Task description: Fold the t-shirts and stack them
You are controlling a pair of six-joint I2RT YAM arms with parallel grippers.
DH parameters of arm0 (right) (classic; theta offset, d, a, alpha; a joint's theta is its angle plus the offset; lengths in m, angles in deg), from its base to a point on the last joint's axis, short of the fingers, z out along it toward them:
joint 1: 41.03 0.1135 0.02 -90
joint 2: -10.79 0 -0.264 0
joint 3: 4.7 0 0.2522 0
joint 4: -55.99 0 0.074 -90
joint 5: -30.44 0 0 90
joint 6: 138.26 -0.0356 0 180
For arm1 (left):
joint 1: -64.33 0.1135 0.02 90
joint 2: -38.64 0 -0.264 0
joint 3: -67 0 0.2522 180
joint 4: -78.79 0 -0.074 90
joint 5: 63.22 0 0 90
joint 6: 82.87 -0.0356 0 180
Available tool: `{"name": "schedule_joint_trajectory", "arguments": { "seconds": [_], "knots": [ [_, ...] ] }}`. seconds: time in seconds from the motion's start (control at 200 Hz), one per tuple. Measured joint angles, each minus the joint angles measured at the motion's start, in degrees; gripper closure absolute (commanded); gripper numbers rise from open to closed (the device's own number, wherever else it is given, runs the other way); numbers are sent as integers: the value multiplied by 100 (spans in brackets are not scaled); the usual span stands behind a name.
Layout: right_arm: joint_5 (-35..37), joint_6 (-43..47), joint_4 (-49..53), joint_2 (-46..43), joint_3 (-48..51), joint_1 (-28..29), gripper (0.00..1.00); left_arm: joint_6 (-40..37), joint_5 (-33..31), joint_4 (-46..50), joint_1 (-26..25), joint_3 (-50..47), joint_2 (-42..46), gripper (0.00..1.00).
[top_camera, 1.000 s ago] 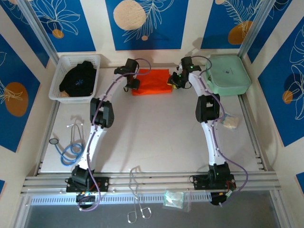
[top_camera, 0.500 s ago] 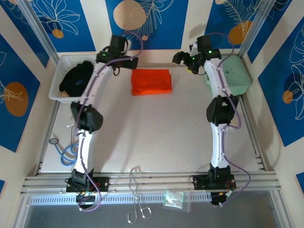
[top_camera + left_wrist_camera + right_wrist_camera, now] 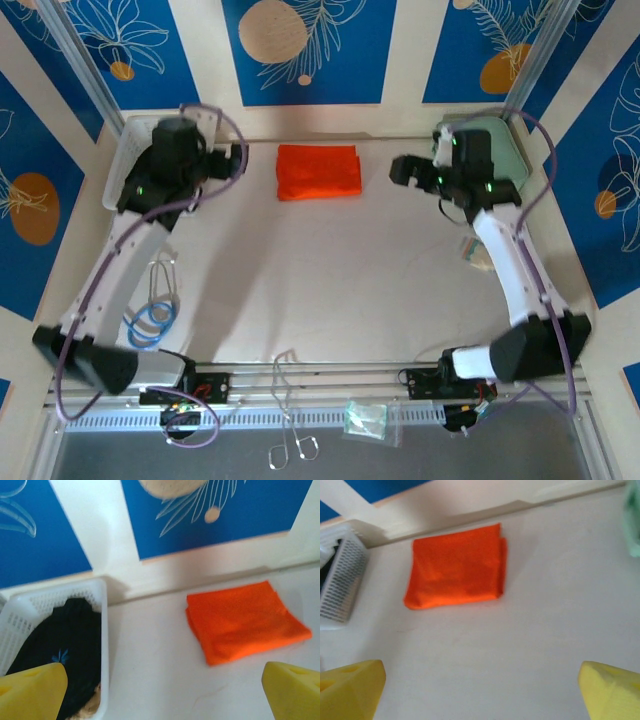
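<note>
**Q:** Item one, the claws: what are you seeing?

**A:** Your left claw (image 3: 236,160) is standing wide and empty, hanging by the white basket (image 3: 102,630). A second ago it was pinching narrower at the shirt's left end. Your right claw (image 3: 402,170) is also gaping wide and holding nothing, pulled back from the shirt's right end toward the mint-green case (image 3: 503,135).

**Q:** Item two, the t-shirts?

**A:** The orange t-shirt (image 3: 318,171) is lying folded at the far side of the worktop (image 3: 320,290), between your two claws and well apart from both, its place unchanged. The black garment (image 3: 65,645) with the pale-blue mark is sitting in the basket.
</note>
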Motion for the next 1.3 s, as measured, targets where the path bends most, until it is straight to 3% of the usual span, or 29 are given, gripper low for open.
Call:
{"name": "schedule_joint_trajectory", "arguments": {
  "seconds": [0.185,0.3,0.375,0.47,0.625,0.951,1.096,1.156,1.301],
  "knots": [
    [254,444,-1550,-1270,2505,-352,1,-238,-492,-1622,0,-2975,1657,1],
    [365,815,-2369,-1624,3602,-363,1,-708,-483,-3191,0,-4957,2507,1],
    [380,1036,-2820,-1725,4135,-363,1,-796,-599,-4059,7,-6076,2796,1],
    [404,1228,-3488,-1768,4747,-363,1,-793,-800,-4603,61,-6795,2758,1],
    [494,1456,-4817,-1766,5722,-376,1,-780,-997,-5849,144,-7106,1939,1],
    [201,1788,-7401,-654,6334,-549,1,-946,-710,-8662,413,-6975,-1353,1],
    [-282,1840,-7401,-195,5930,-634,1,-745,-304,-9127,935,-6854,-1696,1],
    [-540,1818,-7556,-33,5766,-695,1,-623,-87,-8786,1154,-6612,-1738,1],
    [-833,1705,-8935,1143,5737,-721,1,-389,474,-8393,1478,-6030,-1733,0]
  ]
}}
